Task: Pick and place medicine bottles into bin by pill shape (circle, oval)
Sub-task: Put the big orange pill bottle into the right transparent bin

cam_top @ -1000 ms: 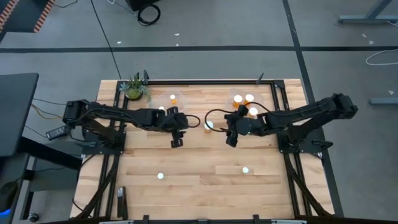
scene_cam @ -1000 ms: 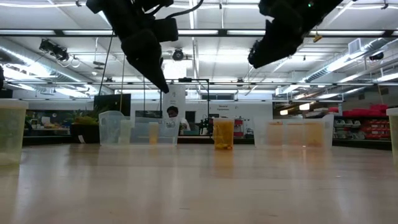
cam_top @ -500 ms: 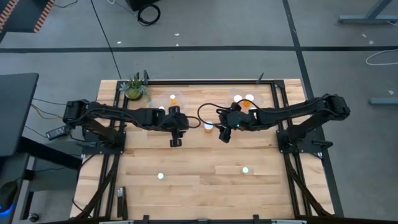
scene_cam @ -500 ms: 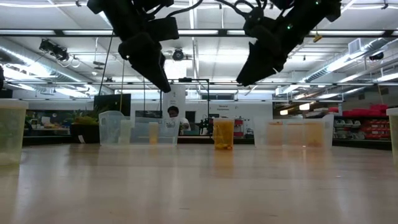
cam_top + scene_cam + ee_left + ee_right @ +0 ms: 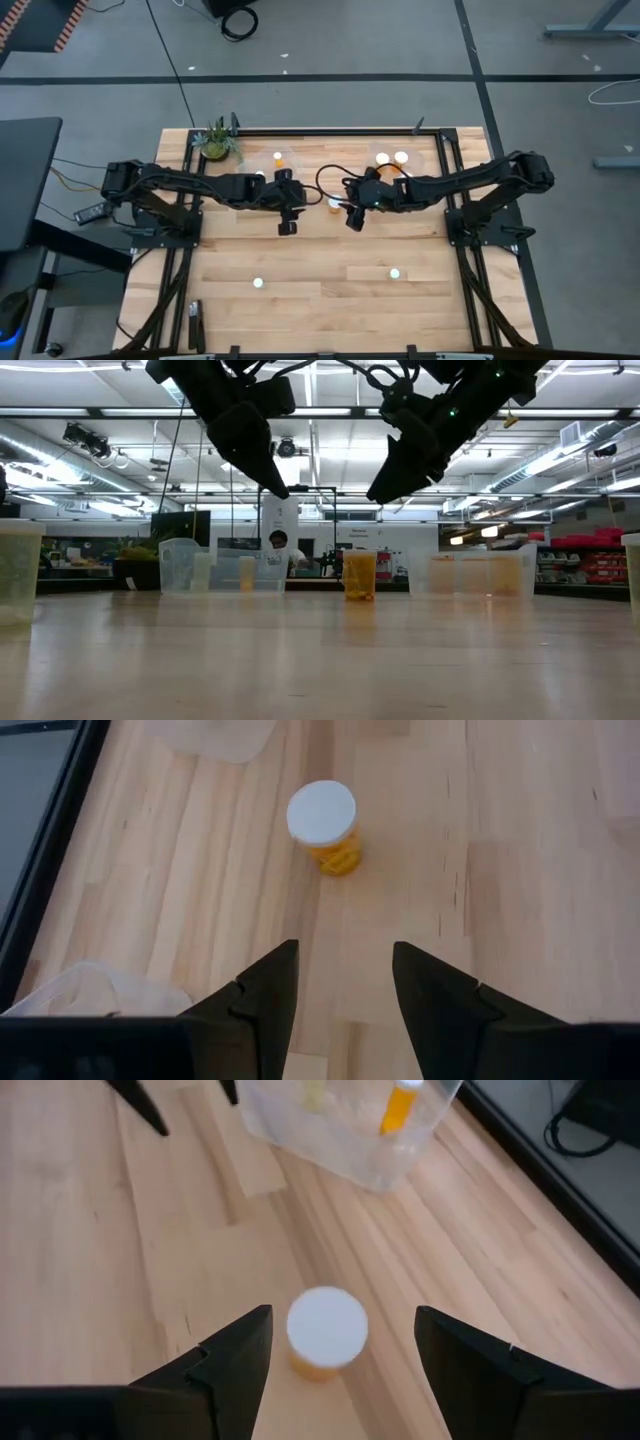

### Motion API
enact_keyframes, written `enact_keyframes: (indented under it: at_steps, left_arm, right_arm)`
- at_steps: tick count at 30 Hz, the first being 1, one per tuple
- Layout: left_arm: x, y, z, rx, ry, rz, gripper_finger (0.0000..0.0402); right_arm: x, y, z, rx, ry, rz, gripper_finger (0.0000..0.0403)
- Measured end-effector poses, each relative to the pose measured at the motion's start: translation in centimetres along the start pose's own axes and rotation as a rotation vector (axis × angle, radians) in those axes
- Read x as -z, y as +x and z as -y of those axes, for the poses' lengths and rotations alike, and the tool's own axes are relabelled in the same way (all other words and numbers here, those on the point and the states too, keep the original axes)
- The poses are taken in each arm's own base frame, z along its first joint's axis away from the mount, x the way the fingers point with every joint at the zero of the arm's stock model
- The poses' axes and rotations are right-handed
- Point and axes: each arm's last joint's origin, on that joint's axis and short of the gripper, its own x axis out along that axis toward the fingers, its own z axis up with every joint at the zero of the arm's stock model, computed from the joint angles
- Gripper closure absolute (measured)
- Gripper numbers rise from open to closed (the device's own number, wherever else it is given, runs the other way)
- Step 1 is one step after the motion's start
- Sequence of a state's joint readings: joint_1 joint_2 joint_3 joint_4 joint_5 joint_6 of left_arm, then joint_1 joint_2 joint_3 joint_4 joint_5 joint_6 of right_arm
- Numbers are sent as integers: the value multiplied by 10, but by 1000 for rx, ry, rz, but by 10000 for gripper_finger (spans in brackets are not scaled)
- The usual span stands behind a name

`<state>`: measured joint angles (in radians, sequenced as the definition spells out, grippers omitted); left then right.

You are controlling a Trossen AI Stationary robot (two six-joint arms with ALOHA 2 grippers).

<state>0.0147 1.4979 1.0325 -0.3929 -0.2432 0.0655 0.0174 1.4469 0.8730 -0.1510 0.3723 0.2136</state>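
Note:
A small amber medicine bottle [image 5: 334,204] with a white cap stands upright on its base at the middle of the table. It also shows in the left wrist view as the bottle [image 5: 325,832], in the right wrist view as the bottle [image 5: 326,1332], and in the low view as the bottle [image 5: 359,575]. My left gripper [image 5: 287,226] hangs open above the table to the bottle's left, its fingers [image 5: 265,1000] apart. My right gripper [image 5: 352,222] hangs open just right of the bottle and above it. Two more bottles [image 5: 258,283] [image 5: 394,272] stand nearer the front edge.
A clear tub [image 5: 262,168] at the back left holds two bottles [image 5: 278,158]. A clear tub [image 5: 395,172] at the back right holds bottles [image 5: 383,158]. A small potted plant [image 5: 217,141] stands at the far left corner. Bare wood lies between the arms and the front edge.
My right gripper has gone down and toward the table's left, closing on the middle bottle, and stays open. My left gripper has tipped up a little without leaving its place. The bottles have not moved.

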Motion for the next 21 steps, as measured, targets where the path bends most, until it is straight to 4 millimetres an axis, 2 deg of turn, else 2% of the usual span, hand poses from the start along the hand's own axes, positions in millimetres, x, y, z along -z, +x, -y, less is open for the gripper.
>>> enact_keyframes:
  at_steps: [7,14,17,19,21]
  left_arm:
    - [-4,0,0,-2,-11,39,230]
    - [-14,-3,-2,-5,-2,104,230]
    - [-12,-14,-3,-4,22,114,230]
    - [-16,-25,-5,-7,16,181,230]
    - [-12,-34,-6,3,15,210,230]
  right_arm:
    - [-1,5,-1,-10,16,10,151]
    - [0,1,1,-6,6,-4,151]
    - [-1,0,2,-6,3,4,150]
    - [-1,0,2,-5,5,-1,151]
    - [-1,0,2,-3,10,0,151]
